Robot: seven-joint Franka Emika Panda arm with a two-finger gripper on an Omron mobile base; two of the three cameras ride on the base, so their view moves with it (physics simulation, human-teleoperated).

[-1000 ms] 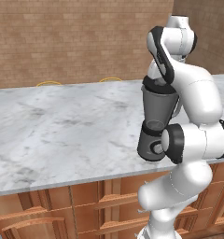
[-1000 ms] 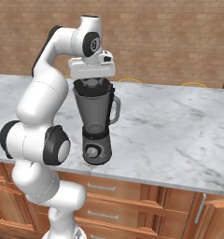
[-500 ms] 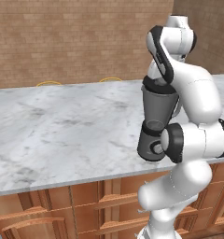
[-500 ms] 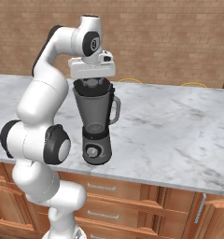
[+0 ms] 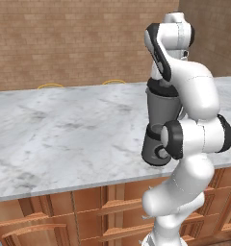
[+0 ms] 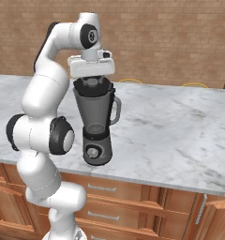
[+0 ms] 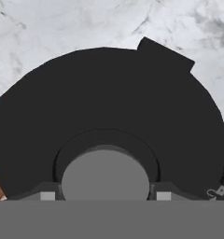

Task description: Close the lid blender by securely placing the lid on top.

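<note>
We see the blender upright near the marble counter's front edge, smoky jar on a dark grey base with a round knob. The lid, black with grey centre knob, sits at the jar's mouth.

The blender stands near the front edge of the surface, the one obstacle on it, and its handle juts sideways. The tool sits directly over the jar's mouth, the lid between. Toward both side edges and the back edge the marble lies open.
</note>
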